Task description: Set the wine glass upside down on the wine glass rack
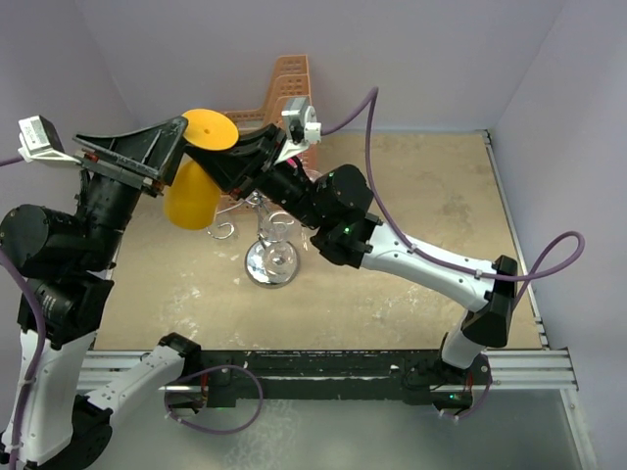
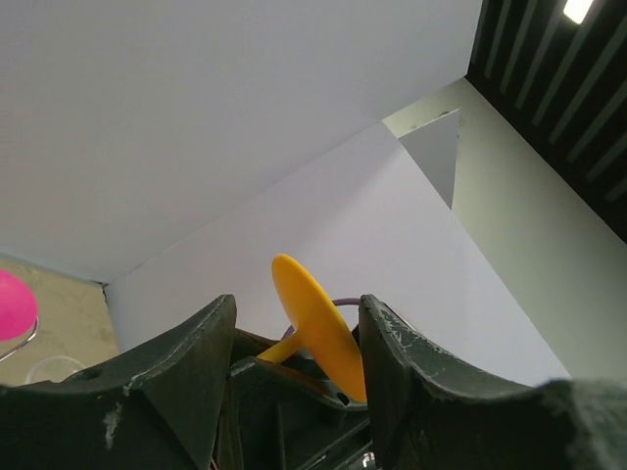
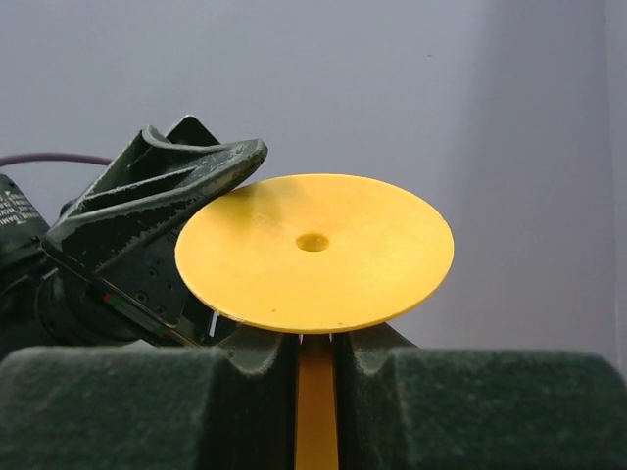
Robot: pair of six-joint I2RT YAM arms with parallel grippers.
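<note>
Pale lavender walls (image 1: 411,49) closed in the tan table (image 1: 421,225), where the wine glass rack (image 1: 271,257) stood on its chrome base near the middle. To the rack's left, well above the tabletop, hung the yellow wine glass (image 1: 191,194), already inverted. Its long axis ran close to vertical, with the foot (image 3: 313,250) on top and the bowl's mouth facing down.

The right gripper (image 3: 315,345) was clamped on the stem just under the foot. The left gripper (image 2: 297,315) stood with jaws apart on either side of the foot's edge, gripping nothing.

The step in hand looked like a handover from the right gripper to the left. The next move probably called for the left gripper to close on the foot, then for the right gripper to let go.
</note>
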